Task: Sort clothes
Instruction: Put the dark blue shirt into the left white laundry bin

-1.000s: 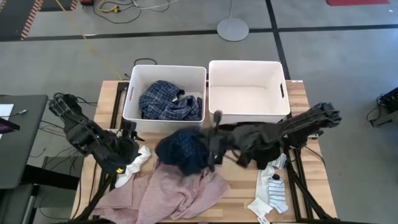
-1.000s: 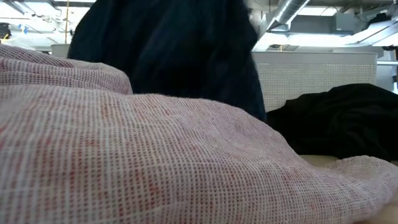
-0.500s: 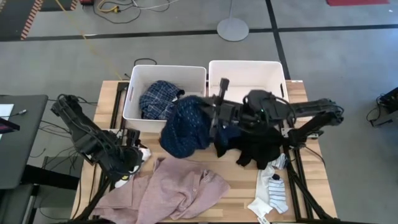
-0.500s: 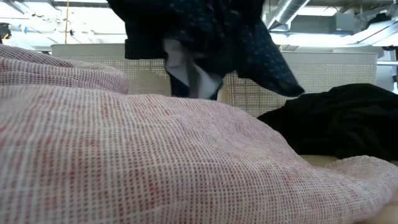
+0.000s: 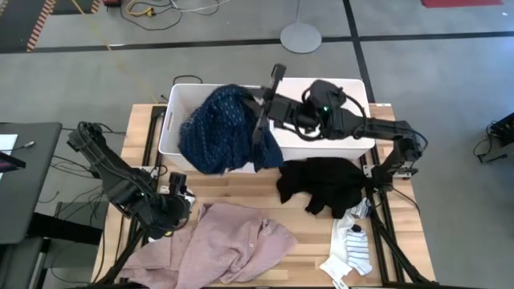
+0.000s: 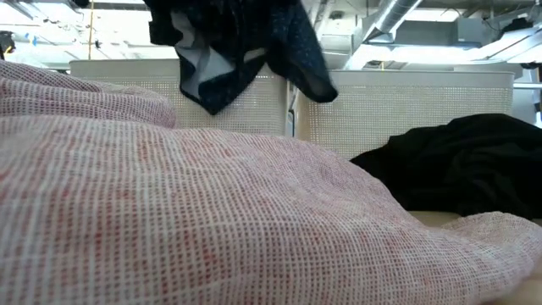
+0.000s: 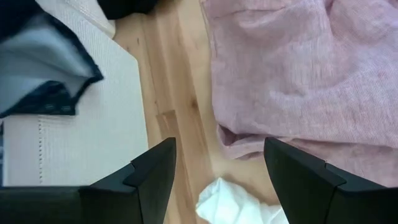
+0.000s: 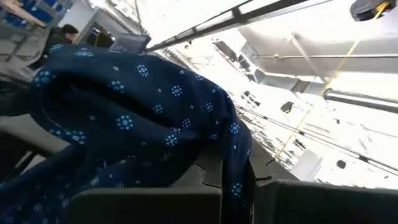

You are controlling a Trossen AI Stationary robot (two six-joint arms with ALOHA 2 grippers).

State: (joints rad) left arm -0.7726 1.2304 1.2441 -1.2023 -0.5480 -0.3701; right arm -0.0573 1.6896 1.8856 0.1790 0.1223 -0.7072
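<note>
My right gripper (image 5: 261, 120) reaches from the right across the white bins and is shut on the navy dotted top (image 5: 218, 128), which hangs over the left bin (image 5: 170, 120). The top also shows in the low view (image 6: 241, 47) and the right wrist view (image 8: 143, 106). It hides the plaid shirt. My left gripper (image 5: 173, 207) is open and empty near the table's left edge, above bare wood, between the pink shirt (image 5: 229, 245) and a white sock (image 7: 233, 202). The black garment (image 5: 321, 185) and the striped socks (image 5: 353, 245) lie on the table at the right. My right gripper holds the navy top by a bunched part near its right edge (image 5: 255, 132), coming level from the table's right. The cloth drapes over the fingers (image 8: 186, 199) and hides the place of contact. The top is lifted clear and hangs slack above the left bin.
The right white bin (image 5: 321, 120) stands beside the left one at the table's far edge. In the low view the pink shirt (image 6: 169, 212) fills the foreground, with the black garment (image 6: 457, 169) behind it. Bare wood (image 5: 305, 233) lies between the pink shirt and the socks.
My right gripper has gone up and toward the table's far left, from over the table's middle to over the left bin, tipping upward. The navy top went with it, lifted clear of the pink shirt and the black garment, and now hangs over the bin.
</note>
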